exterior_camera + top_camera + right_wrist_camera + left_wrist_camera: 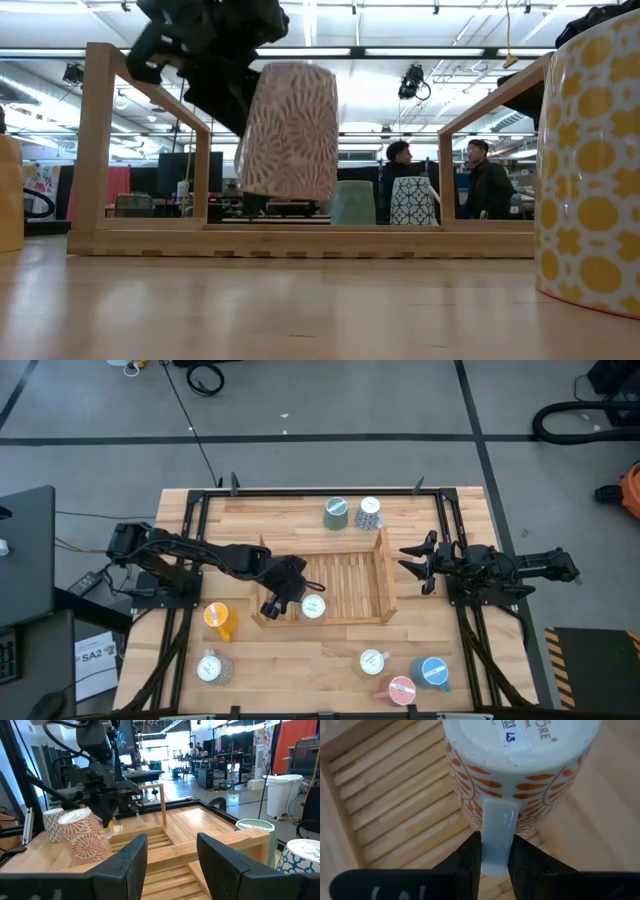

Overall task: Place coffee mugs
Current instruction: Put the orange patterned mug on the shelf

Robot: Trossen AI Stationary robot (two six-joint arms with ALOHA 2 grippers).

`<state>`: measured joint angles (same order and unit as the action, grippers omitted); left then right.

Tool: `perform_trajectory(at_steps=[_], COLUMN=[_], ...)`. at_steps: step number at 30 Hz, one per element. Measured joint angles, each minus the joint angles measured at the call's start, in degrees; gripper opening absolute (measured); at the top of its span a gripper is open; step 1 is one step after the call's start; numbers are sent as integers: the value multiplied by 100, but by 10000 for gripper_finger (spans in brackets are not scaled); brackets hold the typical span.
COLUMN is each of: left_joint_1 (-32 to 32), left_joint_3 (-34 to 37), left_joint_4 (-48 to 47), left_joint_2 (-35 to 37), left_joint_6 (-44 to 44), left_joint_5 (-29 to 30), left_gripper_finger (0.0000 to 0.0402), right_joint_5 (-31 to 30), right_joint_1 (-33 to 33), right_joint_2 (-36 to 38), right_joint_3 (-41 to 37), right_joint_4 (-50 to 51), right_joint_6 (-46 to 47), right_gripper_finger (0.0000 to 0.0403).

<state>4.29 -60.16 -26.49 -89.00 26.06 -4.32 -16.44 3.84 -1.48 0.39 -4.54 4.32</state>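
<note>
Over the wooden tray's [385, 575] near left corner, 1 orange-patterned mug [520, 775] is held upside down, handle pinched by the left pincer [495, 865]; the right pincer [167, 855] is held apart, holding nothing.

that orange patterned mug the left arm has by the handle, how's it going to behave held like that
The orange patterned mug looks like glazed ceramic, so probably stiff and breakable if dropped. The left gripper pinches only the smooth handle, with the body hanging off to one side, so it may swing or slip between the fingers. It hangs upside down over the wooden tray; set down tilted, it could tip.
</note>
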Motion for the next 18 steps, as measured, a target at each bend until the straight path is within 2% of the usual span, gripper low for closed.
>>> perform_trajectory(at_steps=[4, 18], left_joint_1=[-58, -254], left_joint_3=[0, 2], left_joint_4=[31, 32], left_joint_2=[-80, -500], left_joint_6=[253, 120], left_joint_5=[103, 93], left_gripper_finger=[82, 82], right_joint_5=[2, 2], right_joint_1=[-1, 0], right_joint_2=[0, -42], right_joint_3=[2, 2], right_joint_4=[-2, 8], right_joint_6=[-1, 0], right_gripper_finger=[177, 177])
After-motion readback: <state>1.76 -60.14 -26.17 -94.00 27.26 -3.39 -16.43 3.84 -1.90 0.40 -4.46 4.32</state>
